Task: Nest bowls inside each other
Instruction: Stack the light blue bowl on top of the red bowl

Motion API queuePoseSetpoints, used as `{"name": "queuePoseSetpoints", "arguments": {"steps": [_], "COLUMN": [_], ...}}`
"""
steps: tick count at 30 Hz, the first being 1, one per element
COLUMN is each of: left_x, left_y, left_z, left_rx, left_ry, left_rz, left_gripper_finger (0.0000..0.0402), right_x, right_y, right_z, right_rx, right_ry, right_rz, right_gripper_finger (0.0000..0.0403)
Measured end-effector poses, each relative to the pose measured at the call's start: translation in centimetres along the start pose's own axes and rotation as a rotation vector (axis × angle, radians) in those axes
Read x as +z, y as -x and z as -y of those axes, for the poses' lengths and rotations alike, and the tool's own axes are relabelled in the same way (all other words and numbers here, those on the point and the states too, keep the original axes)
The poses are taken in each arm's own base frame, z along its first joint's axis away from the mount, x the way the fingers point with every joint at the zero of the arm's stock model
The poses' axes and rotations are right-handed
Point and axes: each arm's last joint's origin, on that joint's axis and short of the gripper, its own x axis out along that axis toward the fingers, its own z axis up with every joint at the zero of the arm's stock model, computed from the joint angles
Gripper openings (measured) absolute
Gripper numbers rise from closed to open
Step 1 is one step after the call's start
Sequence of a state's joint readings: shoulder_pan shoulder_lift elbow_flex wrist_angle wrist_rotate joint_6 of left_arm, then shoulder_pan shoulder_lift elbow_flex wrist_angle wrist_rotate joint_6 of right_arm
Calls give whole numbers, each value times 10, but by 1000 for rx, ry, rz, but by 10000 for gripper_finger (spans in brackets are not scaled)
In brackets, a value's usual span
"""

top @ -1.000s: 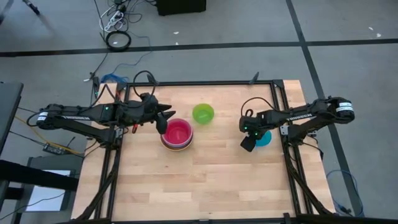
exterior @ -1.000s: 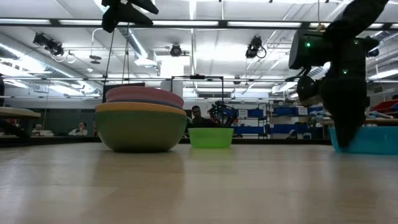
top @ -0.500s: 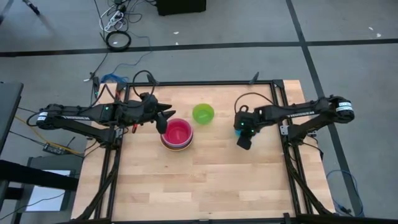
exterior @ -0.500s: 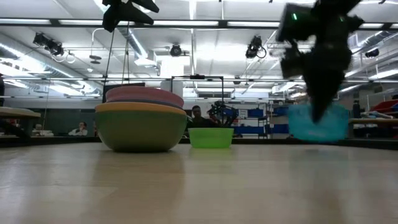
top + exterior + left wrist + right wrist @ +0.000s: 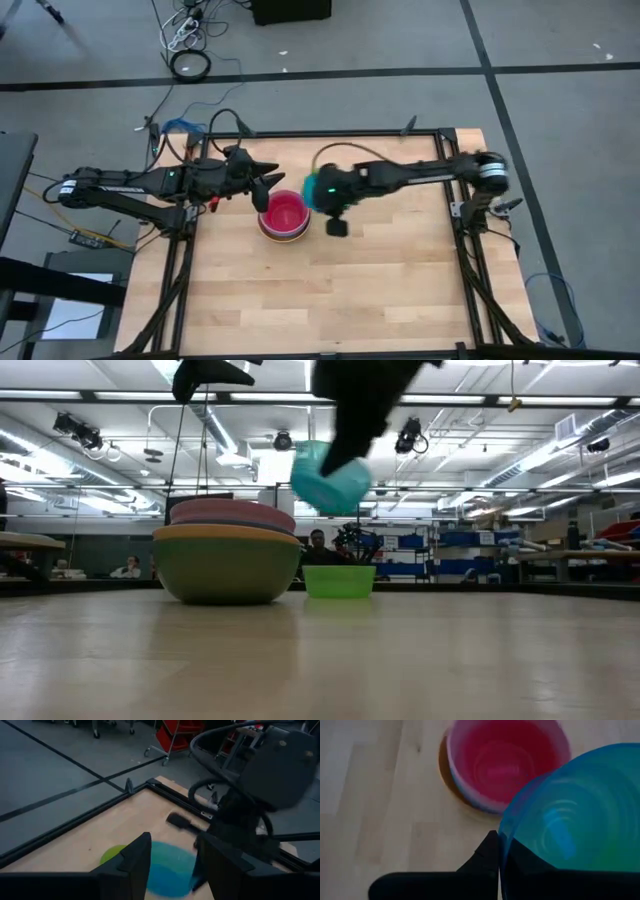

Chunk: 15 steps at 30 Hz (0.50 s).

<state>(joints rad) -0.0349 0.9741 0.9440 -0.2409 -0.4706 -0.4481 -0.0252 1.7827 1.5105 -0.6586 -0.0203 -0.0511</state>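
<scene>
Bright, even light falls from long ceiling strip lamps (image 5: 420, 398), seen glaring white above the pale wooden table (image 5: 320, 660). Shadows beneath the stacked round plastic bowls (image 5: 228, 555) stay soft. The small teal plastic bowl (image 5: 330, 475) above the table is smeared by motion blur.

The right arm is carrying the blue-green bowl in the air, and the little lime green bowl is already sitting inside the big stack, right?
Not quite. The lime green bowl sits on the table beside the stack, not inside it, as the low view shows. The right gripper does carry the teal bowl in the air.

Lime green bowl (image 5: 112, 854) mostly behind teal bowl (image 5: 167, 875)
</scene>
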Motion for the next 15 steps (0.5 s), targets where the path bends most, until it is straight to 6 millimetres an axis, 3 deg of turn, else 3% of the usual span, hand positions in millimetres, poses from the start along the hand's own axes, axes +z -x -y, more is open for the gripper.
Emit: {"name": "queuePoseSetpoints", "arguments": {"steps": [8, 15], "left_x": [0, 0], "left_y": [0, 0], "left_z": [0, 0], "left_rx": [0, -4], "left_ry": [4, 7], "left_rz": [-2, 3], "left_gripper_finger": [173, 173], "right_x": [40, 52], "right_y": [-46, -61], "right_z": [1, 1], "right_rx": [34, 73], "right_ry": [107, 136], "right_rz": [-12, 13], "right_gripper_finger": [0, 1]}}
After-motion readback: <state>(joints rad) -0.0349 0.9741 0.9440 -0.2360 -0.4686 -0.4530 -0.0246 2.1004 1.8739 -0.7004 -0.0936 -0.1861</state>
